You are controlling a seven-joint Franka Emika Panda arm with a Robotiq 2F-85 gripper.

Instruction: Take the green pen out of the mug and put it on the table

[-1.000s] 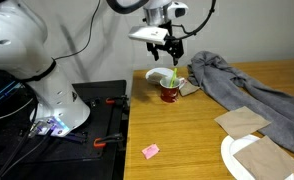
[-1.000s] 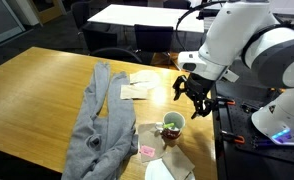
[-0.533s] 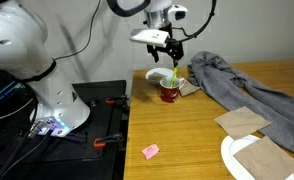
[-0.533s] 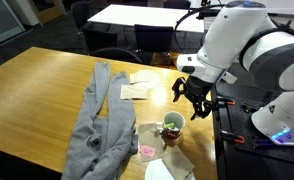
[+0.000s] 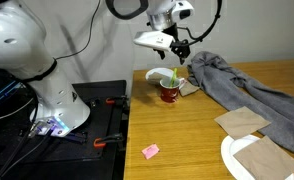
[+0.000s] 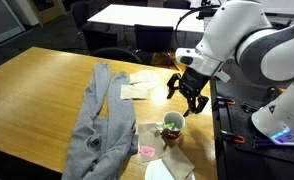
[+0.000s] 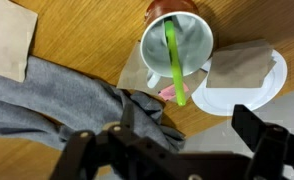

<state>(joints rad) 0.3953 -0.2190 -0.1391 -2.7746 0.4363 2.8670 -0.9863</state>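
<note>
Wrist view: green pen (image 7: pixel 174 60) inside mug (image 7: pixel 195 42).

Room, office type: plain pale wall (image 5: pixel 257 30) behind; light-brown wooden counter (image 5: pixel 187 140) with black bench (image 5: pixel 99 95) beside it; white table (image 6: pixel 137 14) and dark chairs (image 6: pixel 115 54) beyond — even, soft lighting.

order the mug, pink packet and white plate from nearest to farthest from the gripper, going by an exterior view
1. mug, just below the gripper
2. pink packet, by the table edge toward the camera
3. white plate, at the picture's lower right
</note>
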